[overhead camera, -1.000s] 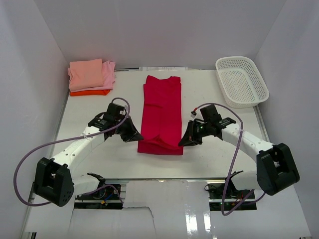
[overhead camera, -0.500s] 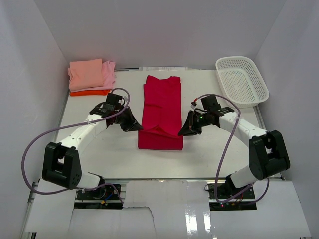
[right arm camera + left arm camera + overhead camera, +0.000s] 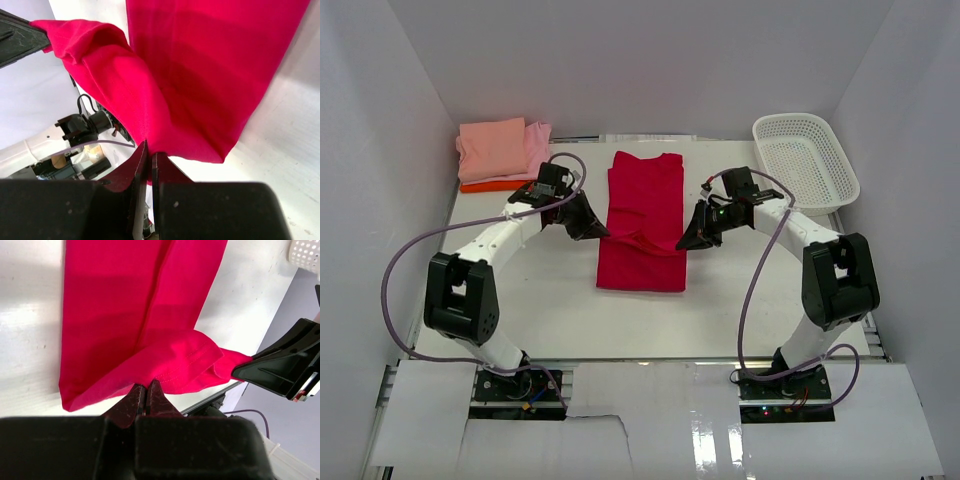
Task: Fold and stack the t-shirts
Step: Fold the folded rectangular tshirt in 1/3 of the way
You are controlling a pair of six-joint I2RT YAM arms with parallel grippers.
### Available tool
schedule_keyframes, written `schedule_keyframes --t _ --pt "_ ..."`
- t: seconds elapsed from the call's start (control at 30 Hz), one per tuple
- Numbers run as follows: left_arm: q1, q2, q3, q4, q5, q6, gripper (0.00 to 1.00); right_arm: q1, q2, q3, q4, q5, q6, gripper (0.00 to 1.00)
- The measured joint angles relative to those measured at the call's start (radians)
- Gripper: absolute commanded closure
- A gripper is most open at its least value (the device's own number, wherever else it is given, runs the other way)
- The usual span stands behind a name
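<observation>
The left gripper (image 3: 597, 230) and right gripper (image 3: 686, 240) pinch the crimson t-shirt (image 3: 642, 215), apparently folded lengthwise, near hem lifted.

White table (image 3: 520, 300) bears red shirt (image 3: 645, 200), shirt stack (image 3: 500, 150), basket (image 3: 790, 117).

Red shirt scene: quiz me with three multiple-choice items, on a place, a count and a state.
1. In the top view, the white basket stands: A) far right; B) far left; C) between the arm bases.
2. The pile at far left holds how many folded shirts? A) one; B) three; C) six.
3. On the red shirt, the left tool and right tool are: A) both open above it; B) both shut on its cloth; C) one shut, one open.
Answers: 1 A, it sits at the back on the right. 2 B, salmon, pink and orange layers show. 3 B, each wrist view shows the tool closed on red cloth.
</observation>
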Motion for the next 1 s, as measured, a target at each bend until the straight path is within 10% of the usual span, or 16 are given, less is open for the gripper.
schedule_keyframes --t 1.0 --pt "0.016 0.237 0.124 0.057 -0.024 0.005 1.00 -0.055 0.322 0.253 -0.035 -0.028 -0.085 0.92"
